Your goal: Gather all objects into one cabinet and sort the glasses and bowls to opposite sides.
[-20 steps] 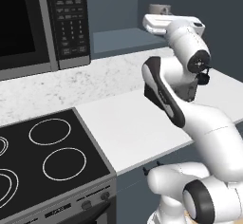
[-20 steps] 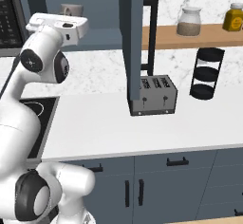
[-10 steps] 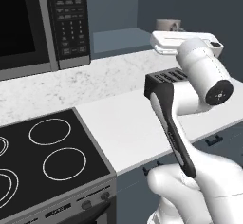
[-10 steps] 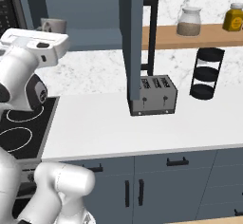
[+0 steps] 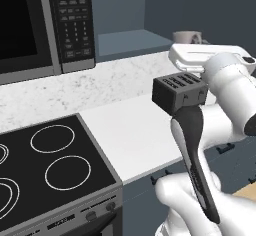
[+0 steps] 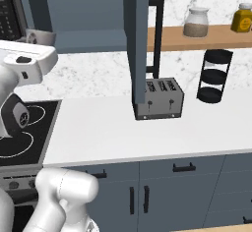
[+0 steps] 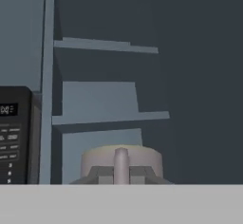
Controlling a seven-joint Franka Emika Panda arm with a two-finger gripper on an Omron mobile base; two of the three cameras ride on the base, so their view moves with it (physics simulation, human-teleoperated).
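Gripping grey-taupe mug (image 7: 121, 160) (writing unreadable)

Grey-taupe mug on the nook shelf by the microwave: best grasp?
Take the grey-taupe mug by its handle, one finger on each side, coming from the open front of the shelf nook. It stands upright with its handle facing the pincer, so the handle is clear. The pincer is already open.
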